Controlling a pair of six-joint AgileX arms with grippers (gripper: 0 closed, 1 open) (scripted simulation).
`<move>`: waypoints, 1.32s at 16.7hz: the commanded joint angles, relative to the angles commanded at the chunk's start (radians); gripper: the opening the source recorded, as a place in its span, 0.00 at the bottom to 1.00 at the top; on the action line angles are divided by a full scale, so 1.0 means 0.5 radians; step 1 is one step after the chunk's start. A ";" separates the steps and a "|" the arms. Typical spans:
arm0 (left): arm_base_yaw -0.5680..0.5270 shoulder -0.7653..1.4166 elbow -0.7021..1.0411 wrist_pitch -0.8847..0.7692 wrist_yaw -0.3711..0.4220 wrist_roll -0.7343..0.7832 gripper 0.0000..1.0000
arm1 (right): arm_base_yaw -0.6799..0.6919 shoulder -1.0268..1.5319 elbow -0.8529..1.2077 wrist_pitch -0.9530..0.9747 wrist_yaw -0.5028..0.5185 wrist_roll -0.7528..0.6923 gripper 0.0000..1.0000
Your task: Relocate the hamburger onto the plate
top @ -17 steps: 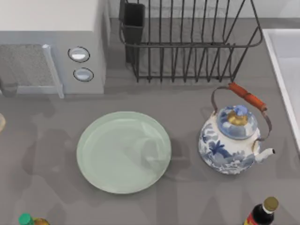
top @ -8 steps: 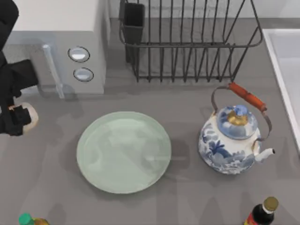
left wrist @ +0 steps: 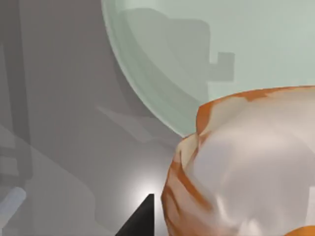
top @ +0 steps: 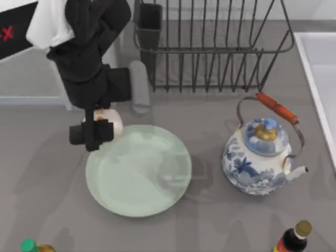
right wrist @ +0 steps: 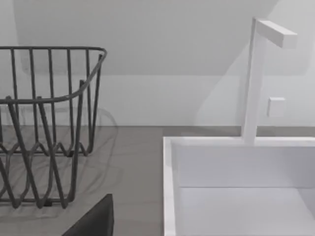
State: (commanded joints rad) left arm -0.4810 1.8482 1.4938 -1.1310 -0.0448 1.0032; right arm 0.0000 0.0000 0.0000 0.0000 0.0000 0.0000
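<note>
Cream-white with orange streaks, the burger sits clamped in the left gripper's closed fingers, above the plate's ten o'clock rim, held off the table so it can travel inward before release; the right arm is parked by the sink.

Teapot right of plate (rack behind)

We see the plate as glossy, smooth pale green glaze that mirrors shadows. The hamburger looks smooth and waxy, cream with orange streaks. Our left gripper is matt black. The teapot has shiny painted ceramic-like glaze and a thin metal handle. The dish rack is dark wire; the table is glossy grey.
</note>
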 joint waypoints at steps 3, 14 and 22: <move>-0.184 0.177 0.087 -0.010 0.038 0.006 0.00 | 0.000 0.000 0.000 0.000 0.000 0.000 1.00; -0.251 0.298 0.036 0.084 0.066 0.012 0.00 | 0.000 0.000 0.000 0.000 0.000 0.000 1.00; -0.262 0.374 -0.108 0.291 0.069 0.013 0.00 | 0.000 0.000 0.000 0.000 0.000 0.000 1.00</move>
State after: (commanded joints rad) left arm -0.6118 2.0350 1.4399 -0.9853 -0.0106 1.0098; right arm 0.0000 0.0000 0.0000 0.0000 0.0000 0.0000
